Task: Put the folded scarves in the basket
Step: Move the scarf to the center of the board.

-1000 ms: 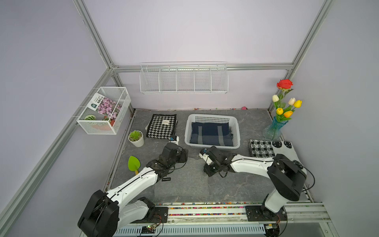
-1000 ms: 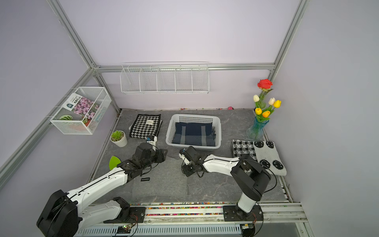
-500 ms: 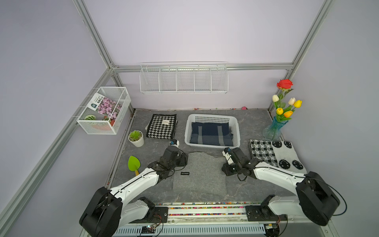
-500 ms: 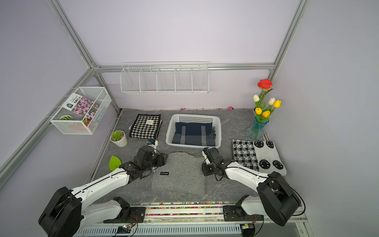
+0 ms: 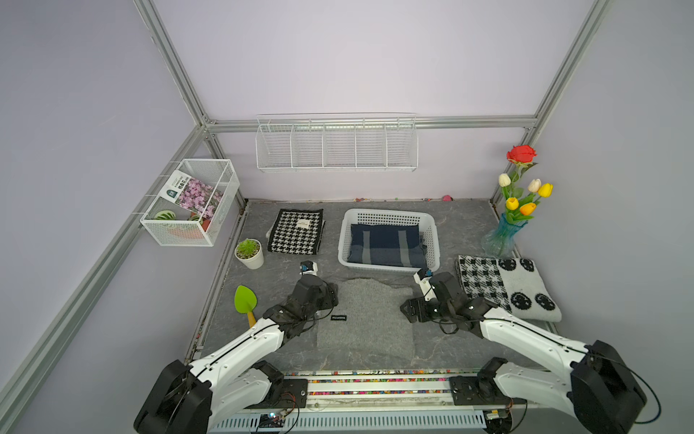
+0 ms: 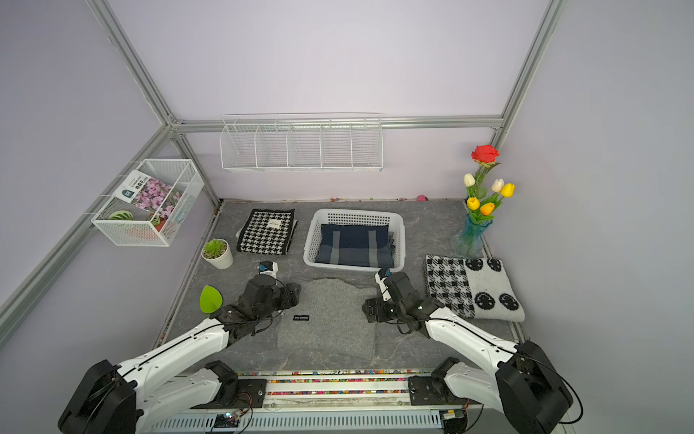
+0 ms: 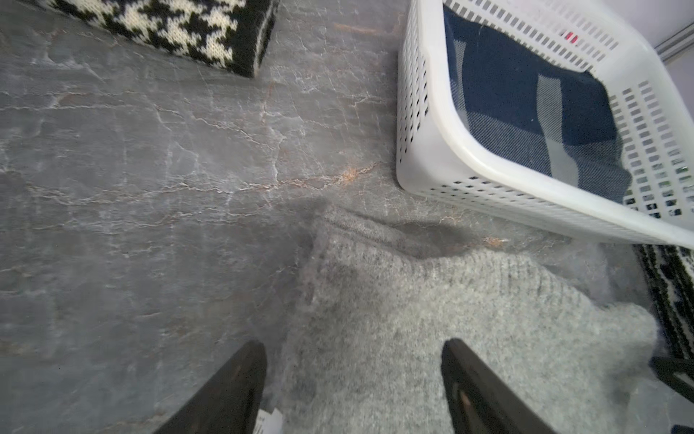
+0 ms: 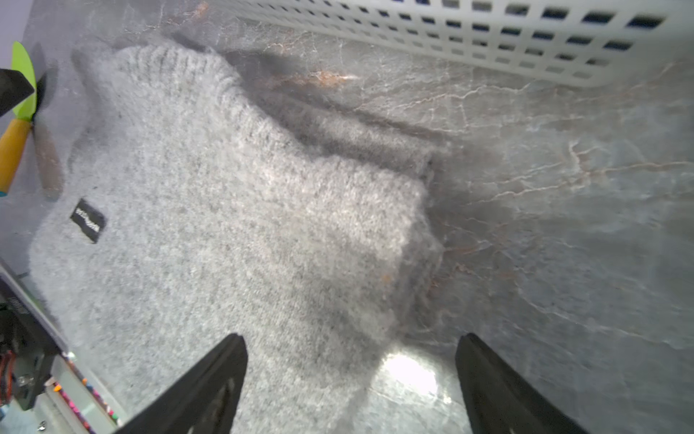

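A folded grey knit scarf [image 5: 366,319] [image 6: 328,319] with a small black label lies flat on the table, just in front of the white perforated basket [image 5: 386,213] [image 6: 355,213]. A navy plaid cloth [image 5: 386,244] lies inside the basket. My left gripper [image 5: 333,297] [image 7: 353,345] is open, straddling the scarf's [image 7: 432,338] left edge. My right gripper [image 5: 407,310] [image 8: 351,340] is open too, at the right edge of the scarf [image 8: 225,206], one finger over the knit and one over bare table. Neither holds anything. The basket wall [image 8: 488,34] [image 7: 488,161] is close by.
A houndstooth cloth [image 5: 296,231] lies back left, and a black-and-white patterned cloth [image 5: 507,287] lies on the right beside a vase of flowers [image 5: 501,240]. A potted plant [image 5: 249,253] and a green trowel [image 5: 245,300] sit left. A wire rack [image 5: 336,142] and a mesh box [image 5: 191,203] hang on the walls.
The right gripper swung from the middle out to the right, dragging the flat grey scarf along, then opened and let go. The left gripper drew back slightly and opened wider.
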